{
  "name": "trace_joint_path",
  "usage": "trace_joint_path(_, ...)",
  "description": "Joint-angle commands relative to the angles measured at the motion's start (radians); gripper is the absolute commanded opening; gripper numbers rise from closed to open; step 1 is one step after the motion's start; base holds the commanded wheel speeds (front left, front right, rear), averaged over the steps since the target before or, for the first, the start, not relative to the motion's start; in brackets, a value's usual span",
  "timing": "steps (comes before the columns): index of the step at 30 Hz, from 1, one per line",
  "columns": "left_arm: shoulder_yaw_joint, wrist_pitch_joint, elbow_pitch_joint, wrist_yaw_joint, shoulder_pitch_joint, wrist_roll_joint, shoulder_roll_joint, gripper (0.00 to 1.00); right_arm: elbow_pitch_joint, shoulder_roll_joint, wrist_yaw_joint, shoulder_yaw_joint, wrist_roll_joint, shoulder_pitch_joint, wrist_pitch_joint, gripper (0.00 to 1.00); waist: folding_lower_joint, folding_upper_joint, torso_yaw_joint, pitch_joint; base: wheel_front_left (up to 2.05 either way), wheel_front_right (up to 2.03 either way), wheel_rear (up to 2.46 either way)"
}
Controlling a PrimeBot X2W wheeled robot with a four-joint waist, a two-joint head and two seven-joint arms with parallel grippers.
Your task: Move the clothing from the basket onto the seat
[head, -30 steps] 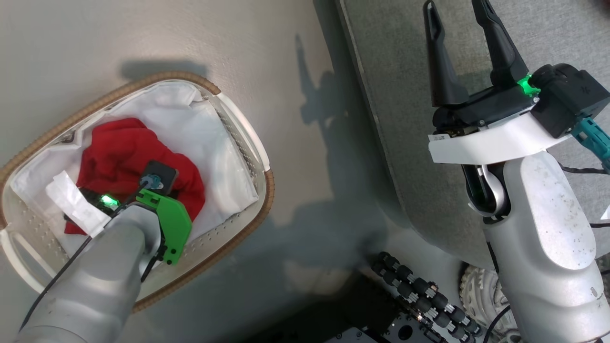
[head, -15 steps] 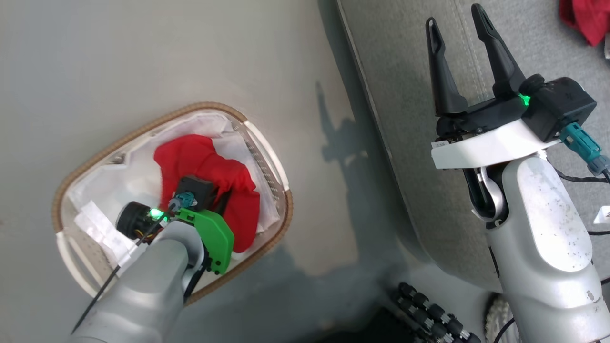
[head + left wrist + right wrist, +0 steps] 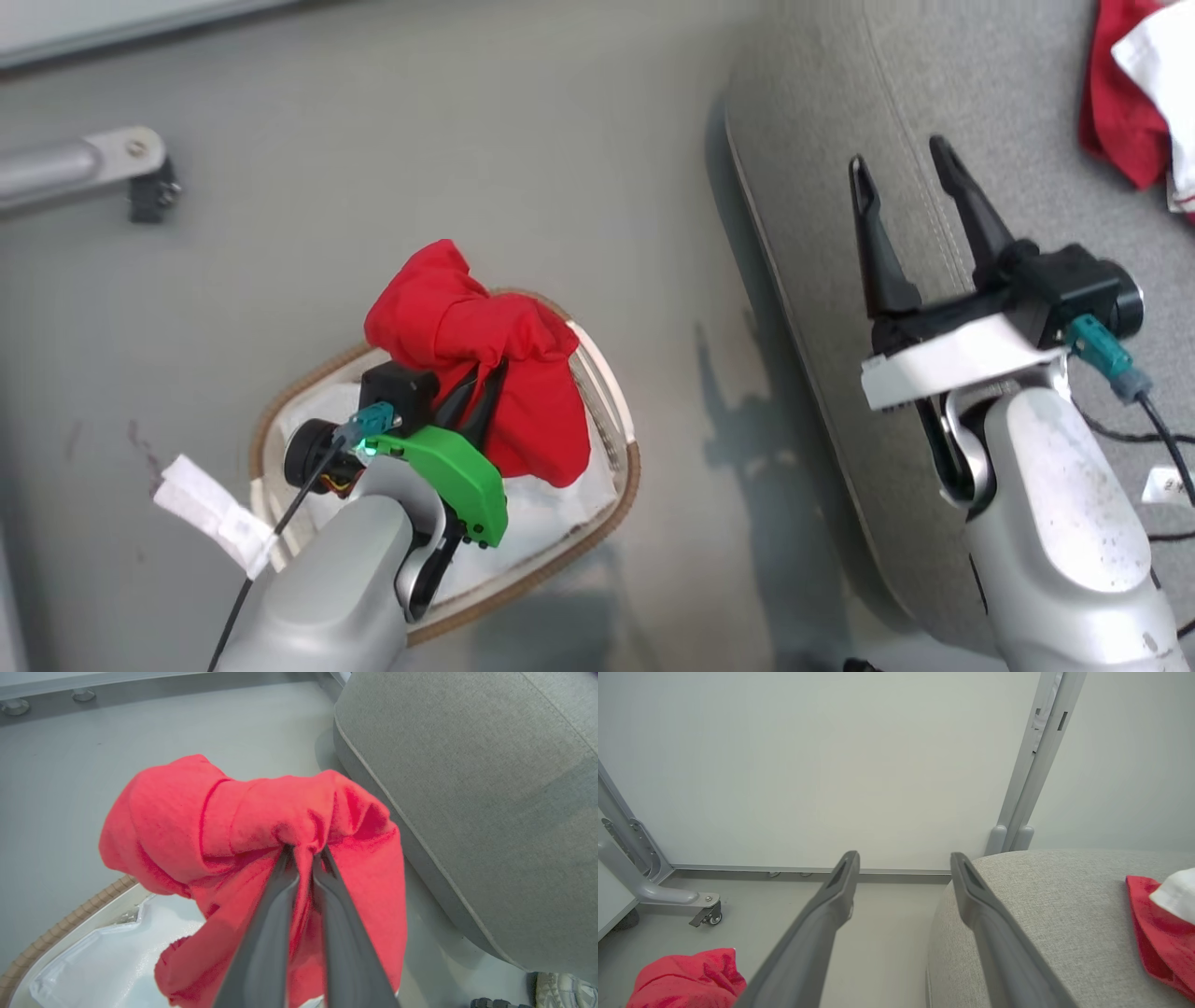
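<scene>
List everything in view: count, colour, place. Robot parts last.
floor: one, pale grey, under everything
seat: one, grey, on the right
basket: one, white with brown rim, on the floor left of the seat
liner: one, white, inside the basket
held garment: one, red, hanging over the basket
second garment: one, red and white, lying on the seat
frame leg: one, grey metal with caster, on the floor
left gripper: one, dark, shut on the held garment
right gripper: one, dark, open, above the seat

The head camera looked down over the left tool [image 3: 303, 848] and right tool [image 3: 896, 154]; each wrist camera peered closely along its tool, all sharing the sofa cushion [image 3: 1027, 112].
</scene>
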Motion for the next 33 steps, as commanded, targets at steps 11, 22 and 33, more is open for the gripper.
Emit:
trace_joint_path(11, 0.255, -0.003, -0.285, -0.001, 0.178, 0.161, -0.035, 0.00, 0.043, -0.005, -0.001, -0.016, -0.011, 0.153, -0.002, 1.00, 0.0000, 0.0000, 0.128, -0.274, 0.00, 0.00, 0.00)
trace_joint_path(22, 0.379, -0.002, -0.464, -0.010, 0.246, 0.236, -0.074, 0.00, 0.098, -0.005, -0.001, 0.025, 0.000, 0.266, -0.002, 1.00, 0.0000, 0.0000, 0.140, -0.384, 0.00, 0.00, 0.00)
trace_joint_path(33, 0.396, -0.002, -0.500, -0.012, 0.284, 0.261, -0.095, 0.00, 0.071, -0.049, -0.001, 0.383, 0.072, 0.243, -0.002, 1.00, 0.0000, 0.0000, 0.152, -0.410, 0.00, 0.00, 0.00)
